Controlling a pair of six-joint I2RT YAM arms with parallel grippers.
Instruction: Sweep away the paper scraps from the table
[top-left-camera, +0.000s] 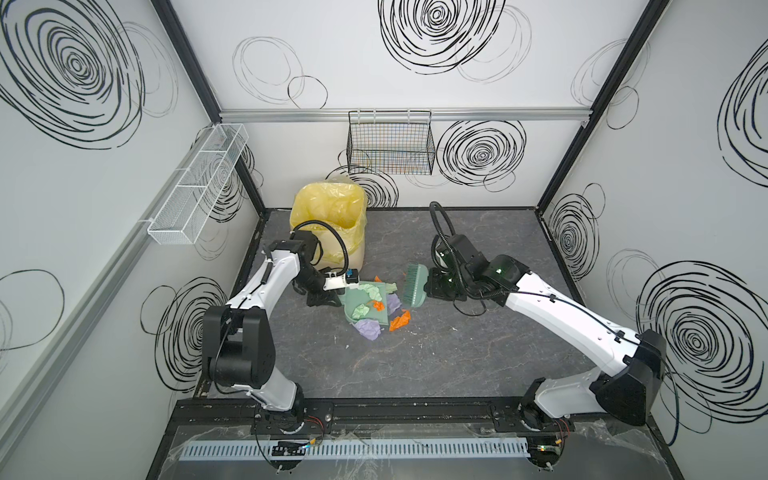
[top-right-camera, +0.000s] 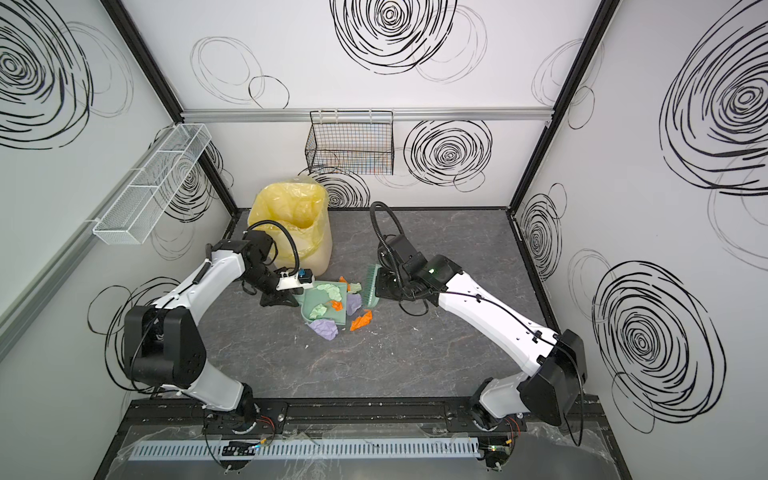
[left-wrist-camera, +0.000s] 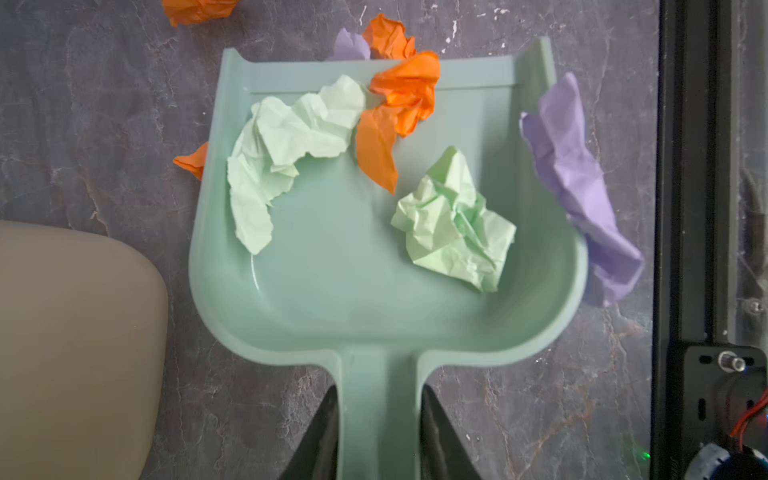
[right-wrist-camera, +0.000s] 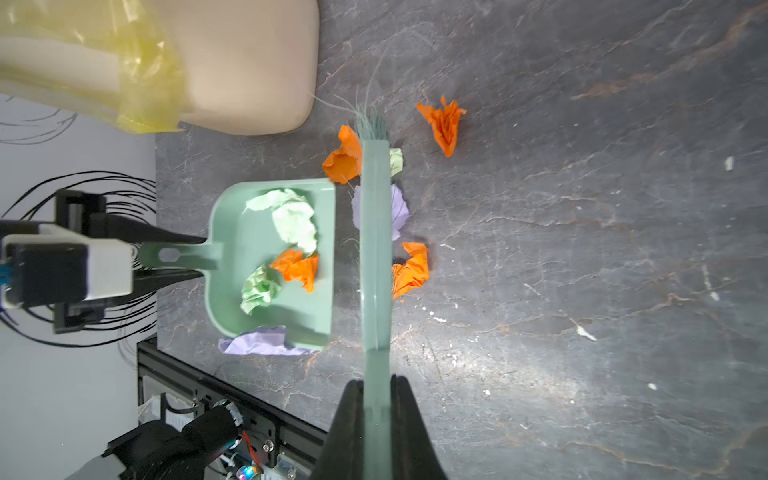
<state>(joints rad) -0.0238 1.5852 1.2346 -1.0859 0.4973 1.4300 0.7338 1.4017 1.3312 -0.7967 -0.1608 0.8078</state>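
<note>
My left gripper (left-wrist-camera: 380, 432) is shut on the handle of a pale teal dustpan (left-wrist-camera: 332, 282) lying flat on the table (top-left-camera: 457, 353). Two pale green paper scraps (left-wrist-camera: 453, 224) and an orange one (left-wrist-camera: 395, 108) lie in the pan; a lilac scrap (left-wrist-camera: 577, 187) hangs over its side wall. My right gripper (right-wrist-camera: 377, 399) is shut on a teal brush (right-wrist-camera: 376, 249), held on edge just off the pan's open mouth. Orange (right-wrist-camera: 411, 266) and lilac (right-wrist-camera: 399, 208) scraps lie on the table around the brush; another orange one (right-wrist-camera: 444, 120) sits farther off. In both top views the pan (top-left-camera: 353, 299) and brush (top-left-camera: 415, 286) are mid-table.
A beige bin (top-left-camera: 357, 249) with a yellow liner (top-left-camera: 328, 208) stands just behind the dustpan, close to my left arm. A black wire basket (top-left-camera: 390, 149) and a white one (top-left-camera: 199, 183) hang on the walls. A black frame rail (left-wrist-camera: 698, 208) borders the table.
</note>
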